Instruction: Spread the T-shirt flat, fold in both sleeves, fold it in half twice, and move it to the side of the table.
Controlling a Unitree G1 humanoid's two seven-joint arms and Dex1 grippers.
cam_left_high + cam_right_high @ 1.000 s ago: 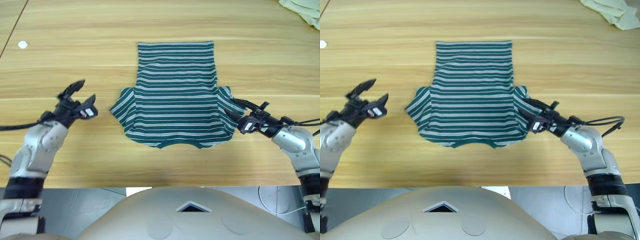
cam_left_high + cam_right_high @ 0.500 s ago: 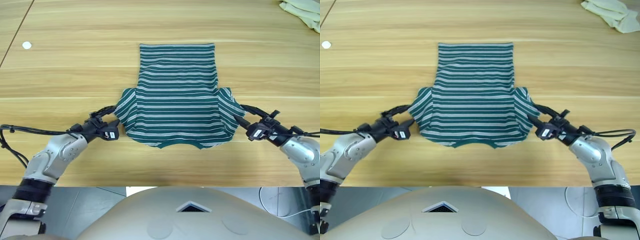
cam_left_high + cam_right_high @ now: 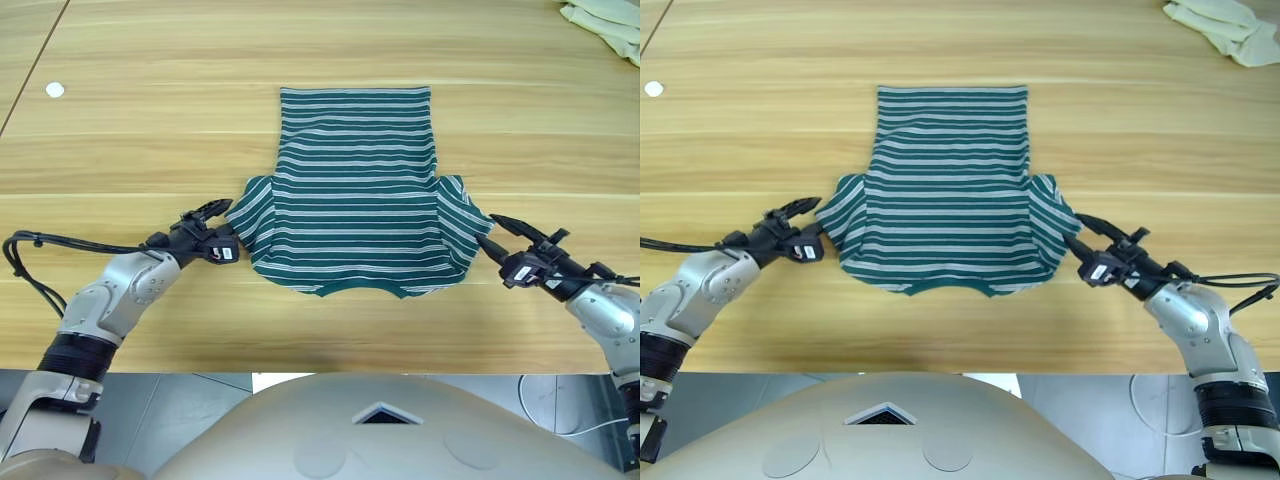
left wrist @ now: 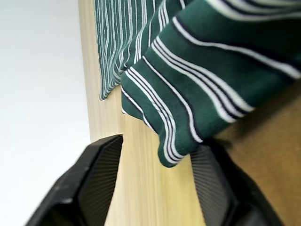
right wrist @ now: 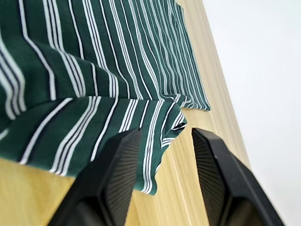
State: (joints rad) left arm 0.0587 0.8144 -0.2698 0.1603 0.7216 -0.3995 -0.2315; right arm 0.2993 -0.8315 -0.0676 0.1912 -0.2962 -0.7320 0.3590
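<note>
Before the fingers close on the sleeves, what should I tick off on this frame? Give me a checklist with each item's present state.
1. Green-and-white striped T-shirt spread flat on the wooden table: ok.
2. Left gripper fingers open, with the edge of the left sleeve between them: ok.
3. Right gripper fingers open, with the edge of the right sleeve between them: ok.
4. One finger under each sleeve's fabric: cannot tell.
5. Sleeves folded in: not ok, both stick out sideways.
6. Crumpled cream cloth well apart from the shirt, at the table's far right corner: ok.
</note>
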